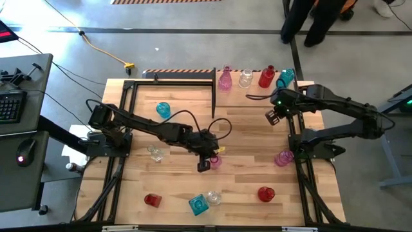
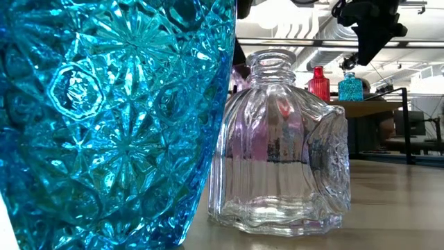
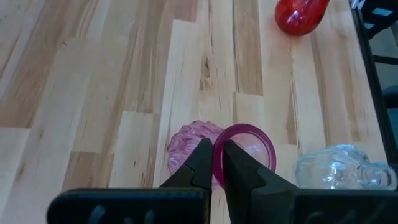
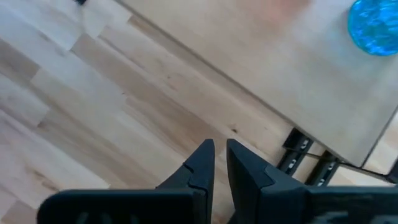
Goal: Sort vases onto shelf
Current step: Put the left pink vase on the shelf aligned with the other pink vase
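Note:
My left gripper [image 1: 205,164] is near the table's middle, shut on a pink vase [image 3: 189,146]. My right gripper [image 1: 273,117] hangs shut and empty [image 4: 219,158] above the tabletop, just in front of the shelf [image 4: 298,81]. The shelf [image 1: 302,85] stands at the far right. A pink vase [image 1: 224,79], a clear vase [image 1: 245,78], a red vase [image 1: 266,77] and a teal vase [image 1: 286,78] stand upright on it in a row. More vases rest on the table: teal [image 1: 163,109], clear [image 1: 155,153], pink [image 1: 283,158], red [image 1: 266,193]. My left gripper pinches the pink vase's round rim [image 3: 219,144], one finger inside the mouth [image 3: 239,165] and one outside it [image 3: 199,162]. The fingers slant down from the table's left. The vase's body hangs below them, tilted. Whether its base touches the table I cannot tell.
Near the front edge stand a red vase [image 1: 152,200], a teal vase [image 1: 199,205] and a clear vase [image 1: 214,197]. The last two fill the low view, teal [image 2: 104,118] and clear [image 2: 281,146]. A black frame [image 1: 168,80] rims the far left. A person stands beyond the table [image 1: 315,19].

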`<action>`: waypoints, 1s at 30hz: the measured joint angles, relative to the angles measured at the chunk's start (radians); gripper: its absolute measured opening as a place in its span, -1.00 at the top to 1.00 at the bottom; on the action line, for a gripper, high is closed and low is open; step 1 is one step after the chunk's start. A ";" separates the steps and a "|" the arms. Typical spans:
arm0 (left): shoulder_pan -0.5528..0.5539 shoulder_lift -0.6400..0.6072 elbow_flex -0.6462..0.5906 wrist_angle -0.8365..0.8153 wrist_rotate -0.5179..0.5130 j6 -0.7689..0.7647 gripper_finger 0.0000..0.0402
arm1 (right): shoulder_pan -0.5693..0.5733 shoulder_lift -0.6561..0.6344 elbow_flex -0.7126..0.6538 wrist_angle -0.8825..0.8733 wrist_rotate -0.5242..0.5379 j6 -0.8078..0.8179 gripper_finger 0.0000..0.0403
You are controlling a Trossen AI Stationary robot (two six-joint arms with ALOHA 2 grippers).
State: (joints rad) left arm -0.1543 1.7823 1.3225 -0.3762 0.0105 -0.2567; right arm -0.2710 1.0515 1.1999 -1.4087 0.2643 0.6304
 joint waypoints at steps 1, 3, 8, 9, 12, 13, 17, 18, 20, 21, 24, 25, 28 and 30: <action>0.000 0.000 0.006 -0.002 0.000 0.003 0.98 | 0.006 0.000 0.000 0.000 -0.005 0.000 0.85; 0.000 -0.001 0.016 -0.010 0.000 0.007 0.98 | 0.018 0.000 0.000 0.001 -0.010 -0.001 0.85; 0.000 -0.001 0.066 -0.060 0.005 0.030 0.98 | 0.051 0.000 0.000 0.014 -0.019 -0.054 0.84; 0.000 -0.001 0.076 -0.072 0.005 0.034 0.98 | 0.056 0.000 0.000 0.016 -0.030 -0.055 0.82; 0.000 -0.001 0.097 -0.080 0.005 0.050 0.98 | 0.070 0.001 0.000 0.024 -0.041 -0.028 0.72; 0.000 -0.001 0.104 -0.081 0.005 0.054 0.98 | 0.076 0.001 0.000 0.025 -0.041 -0.028 0.68; 0.000 -0.001 0.138 -0.111 0.005 0.078 0.98 | 0.099 0.002 0.000 0.040 -0.043 -0.028 0.46; 0.000 -0.001 0.143 -0.113 0.005 0.078 0.98 | 0.106 0.002 0.000 0.044 -0.045 -0.028 0.40; 0.000 -0.001 0.158 -0.126 0.005 0.086 0.98 | 0.122 0.002 0.000 0.058 -0.045 -0.028 0.28; 0.000 -0.001 0.164 -0.130 0.005 0.089 0.98 | 0.132 0.002 0.000 0.068 -0.045 -0.028 0.21; 0.002 -0.001 0.178 -0.134 0.005 0.100 0.98 | 0.168 0.002 0.000 0.110 -0.045 -0.046 0.04; 0.003 -0.001 0.181 -0.136 0.004 0.103 0.98 | 0.181 0.002 0.000 0.126 -0.045 -0.053 0.00; 0.008 -0.002 0.185 -0.134 0.005 0.104 0.98 | 0.219 0.002 0.000 0.180 -0.044 -0.070 -0.11; 0.014 -0.002 0.185 -0.137 0.005 0.104 0.98 | 0.245 0.002 0.000 0.201 -0.045 -0.070 -0.15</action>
State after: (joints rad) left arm -0.1407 1.7805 1.5070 -0.5132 0.0151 -0.1528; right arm -0.0261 1.0534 1.1999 -1.2074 0.2196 0.5603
